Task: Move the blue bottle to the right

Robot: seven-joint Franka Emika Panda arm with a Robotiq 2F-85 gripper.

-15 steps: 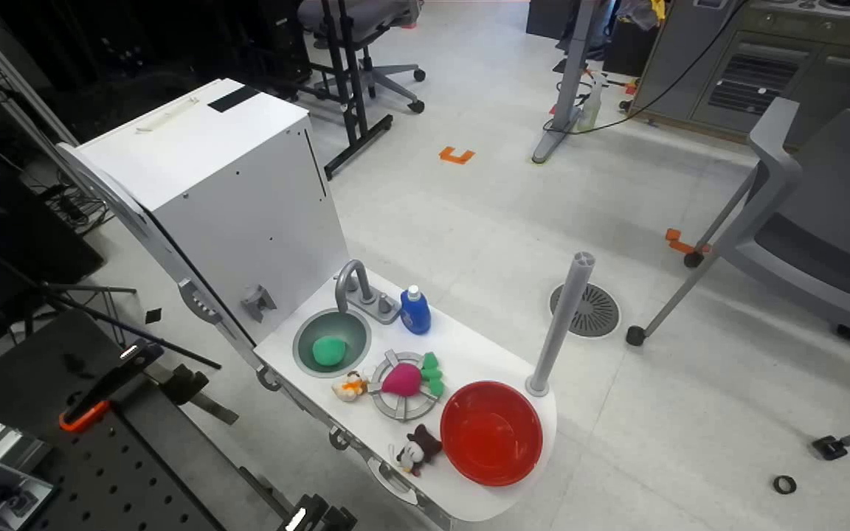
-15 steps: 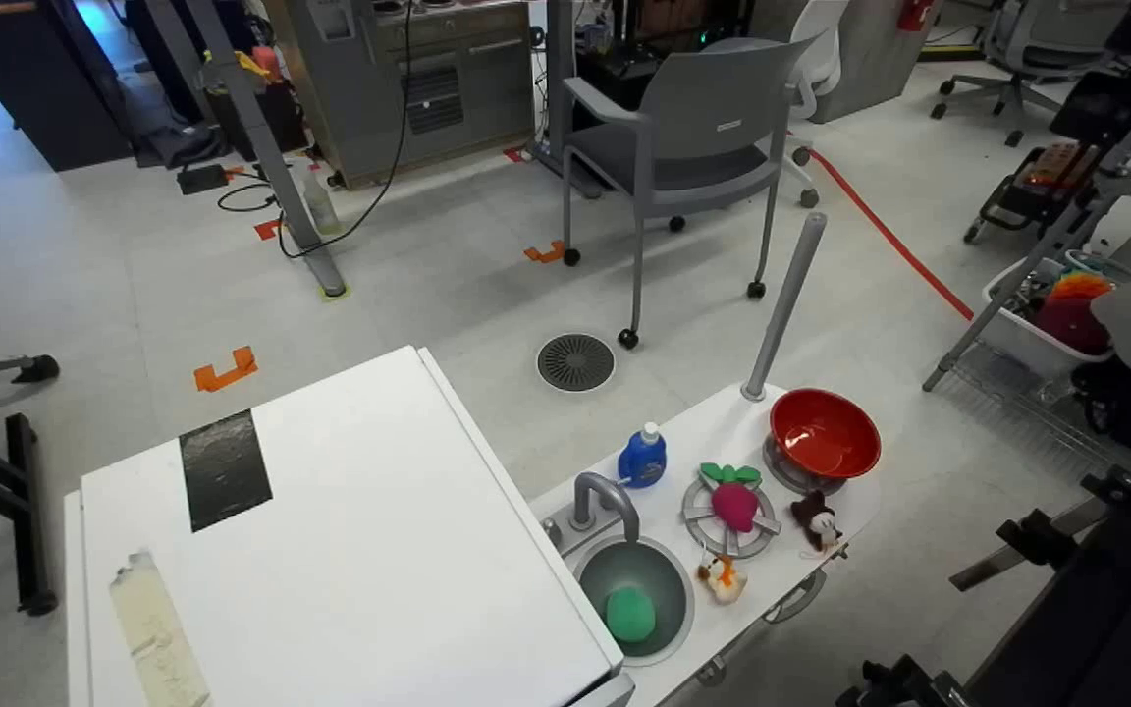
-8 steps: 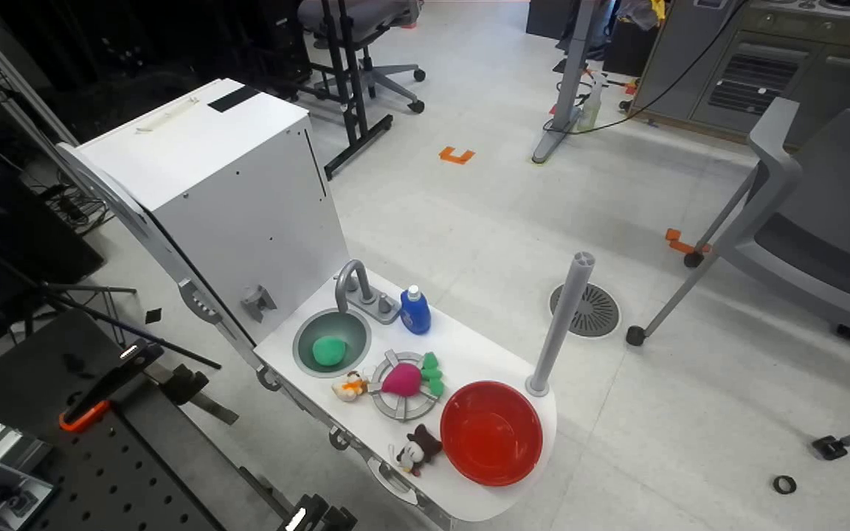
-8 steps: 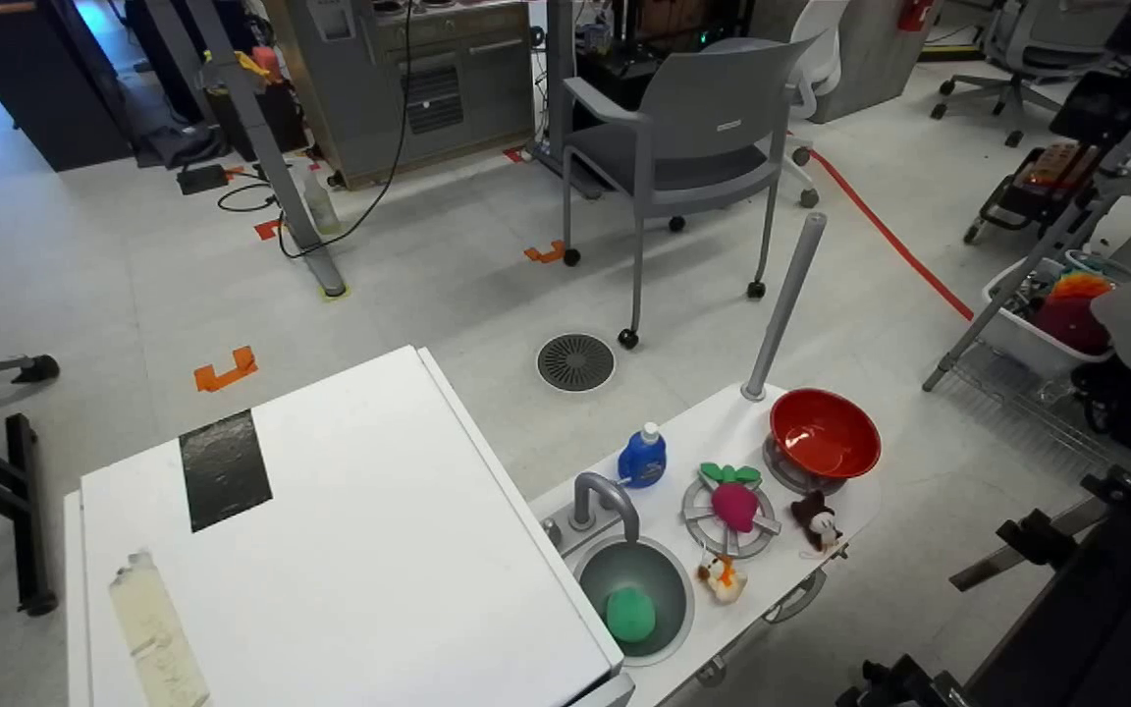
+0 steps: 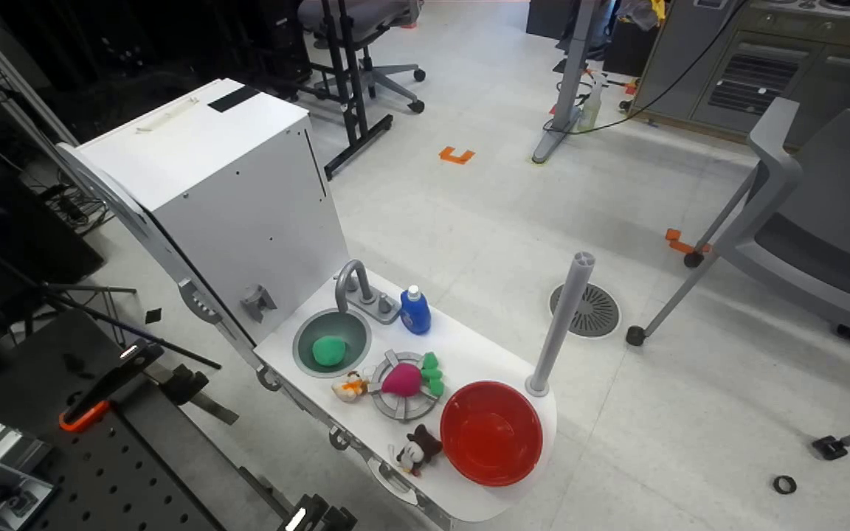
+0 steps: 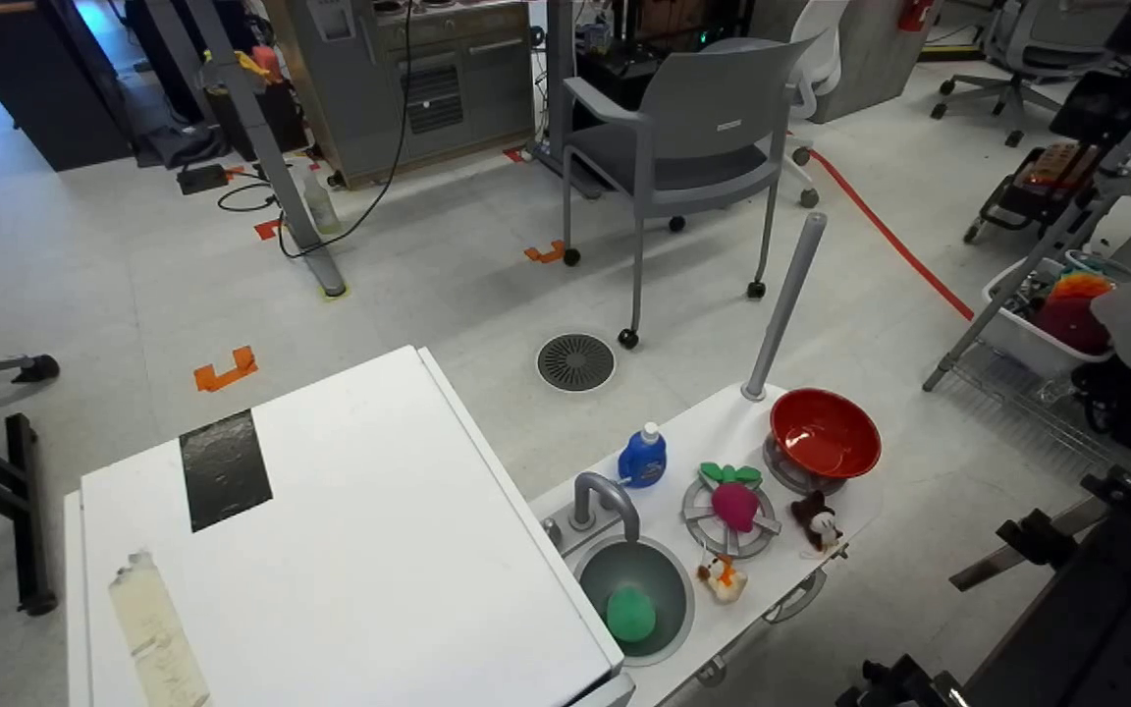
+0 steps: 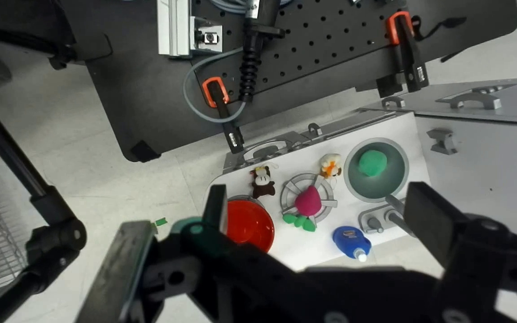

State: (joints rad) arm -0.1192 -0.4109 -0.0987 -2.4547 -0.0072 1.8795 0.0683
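Along the far edge of the bench (image 5: 469, 359), just right of the tap (image 5: 367, 293), the bottle (image 5: 415, 313) stands upright with its white cap (image 5: 413, 291) on; whether bottle and tap touch I cannot tell. Well to the right are the bowl (image 5: 491, 434) and the post (image 5: 560, 324). In the wrist view the pincer (image 7: 317, 197) has its jaws wide apart and grips nothing.

By its look the bottle is probably smooth, thin-walled plastic: light if empty, more apt to swing if filled, and the fill cannot be seen. It should yield under a squeeze rather than crack, yet may slip through a loose one. I would take it from above across the body, below the shoulder, not by the cap, which offers little to hold. With the tap crowding its left, jaws set on the near and far faces would probably clear best; a nudge could send it over the far edge
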